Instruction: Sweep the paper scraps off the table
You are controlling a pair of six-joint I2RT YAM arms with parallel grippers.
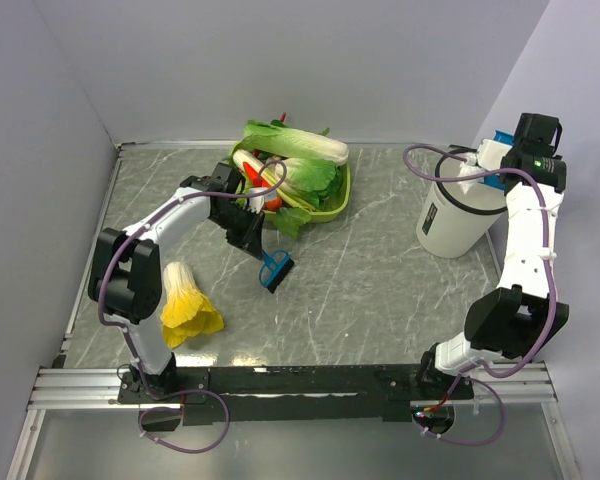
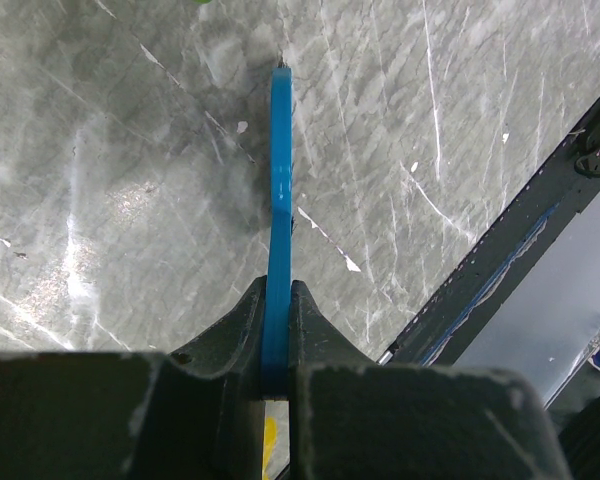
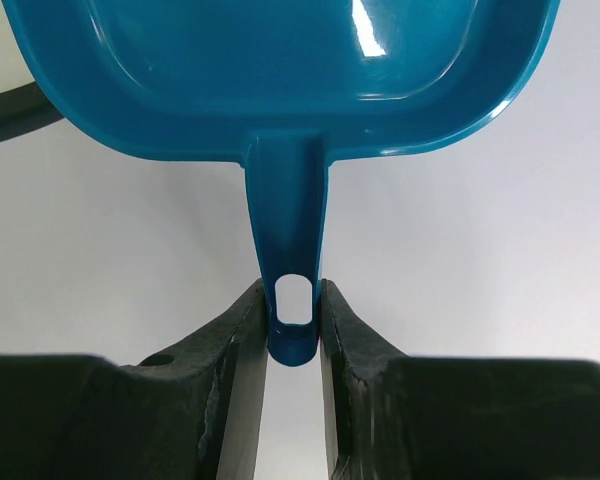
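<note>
**A:** What did we find closest to us?

**B:** At the near left of the desk (image 1: 380, 300) we saw a yellow-and-white cabbage (image 1: 185, 302) lying just beside the left arm.

**A:** And past that?

**B:** Toward the middle, the left gripper (image 2: 276, 305) was clamped tight on the handle of a blue brush (image 2: 280, 170). The brush pointed down at the desk, but we could not tell whether its head touched.

**A:** Where were the paper scraps?

**B:** From the left wrist view we made out only a few white flecks (image 2: 242, 127) on the desk on either side of the brush. We could not tell whether they were scraps or marble veining.

**A:** Farther back?

**B:** A green basket (image 1: 335, 208) heaped with leafy greens (image 1: 295, 150) sat at the far middle, just beyond the left gripper. At the far right stood a white bin (image 1: 450, 225). Above its far rim the right gripper (image 3: 295, 300) pinched the handle of a blue dustpan (image 3: 280, 70), one finger pressed to each side.
</note>
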